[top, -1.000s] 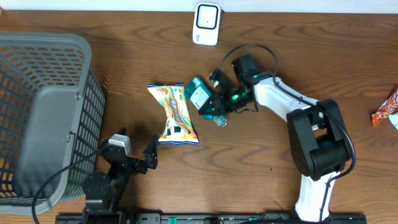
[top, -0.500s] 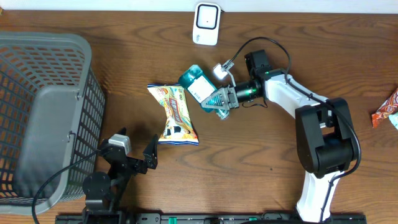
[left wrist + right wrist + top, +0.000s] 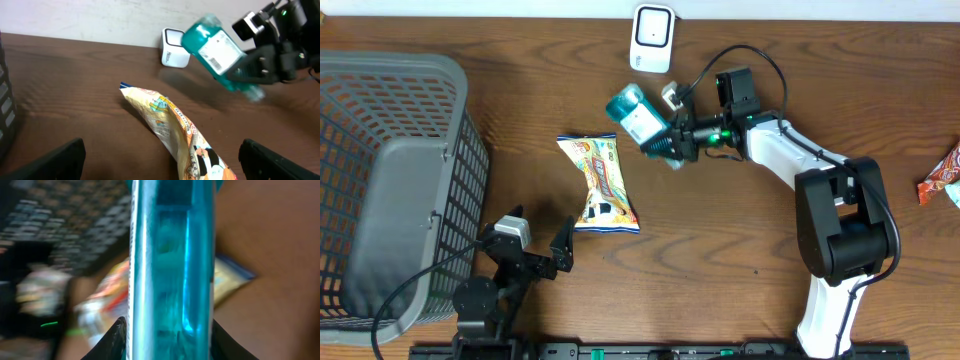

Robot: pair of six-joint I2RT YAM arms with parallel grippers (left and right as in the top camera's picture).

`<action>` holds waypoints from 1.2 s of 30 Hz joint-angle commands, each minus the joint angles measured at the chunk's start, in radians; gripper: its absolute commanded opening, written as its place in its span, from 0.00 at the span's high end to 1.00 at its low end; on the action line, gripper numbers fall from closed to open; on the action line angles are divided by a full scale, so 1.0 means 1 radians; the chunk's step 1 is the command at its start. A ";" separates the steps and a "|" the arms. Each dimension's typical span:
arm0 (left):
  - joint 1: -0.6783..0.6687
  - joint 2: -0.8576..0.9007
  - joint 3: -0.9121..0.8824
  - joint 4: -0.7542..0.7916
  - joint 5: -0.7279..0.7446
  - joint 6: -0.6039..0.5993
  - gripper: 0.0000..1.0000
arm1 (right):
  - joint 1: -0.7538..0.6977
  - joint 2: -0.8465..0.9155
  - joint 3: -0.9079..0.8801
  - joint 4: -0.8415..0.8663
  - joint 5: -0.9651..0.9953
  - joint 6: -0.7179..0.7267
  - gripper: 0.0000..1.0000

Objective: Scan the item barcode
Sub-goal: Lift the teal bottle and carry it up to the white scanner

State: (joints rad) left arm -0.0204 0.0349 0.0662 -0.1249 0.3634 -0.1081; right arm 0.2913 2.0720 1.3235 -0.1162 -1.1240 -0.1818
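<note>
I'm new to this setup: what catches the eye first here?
A teal bottle, clamped in the right gripper, hangs above the table just in front of the white scanner at the far edge. A colourful snack bag lies mid-table, with a grey basket at the left.

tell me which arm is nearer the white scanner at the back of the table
Right. The right arm reaches beside the scanner, its fingers shut on the teal bottle just in front of it. The left arm sits at the near edge, open, past the snack bag.
</note>
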 commanded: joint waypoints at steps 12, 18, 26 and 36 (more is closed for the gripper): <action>0.003 -0.003 -0.019 -0.023 0.003 -0.005 0.02 | 0.100 -0.003 0.119 0.291 0.955 -0.233 0.99; 0.003 -0.003 -0.019 -0.023 0.002 -0.005 0.02 | 0.100 0.152 0.375 0.276 1.119 -0.365 0.99; 0.003 -0.003 -0.019 -0.023 0.002 -0.005 0.02 | 0.101 0.313 0.584 0.278 1.228 -0.523 0.99; 0.003 -0.003 -0.019 -0.023 0.002 -0.005 0.02 | 0.103 0.315 0.585 0.301 1.277 -0.647 0.99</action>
State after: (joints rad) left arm -0.0204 0.0349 0.0662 -0.1249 0.3634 -0.1078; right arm 0.3904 2.4115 1.8580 0.1562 0.1143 -0.7788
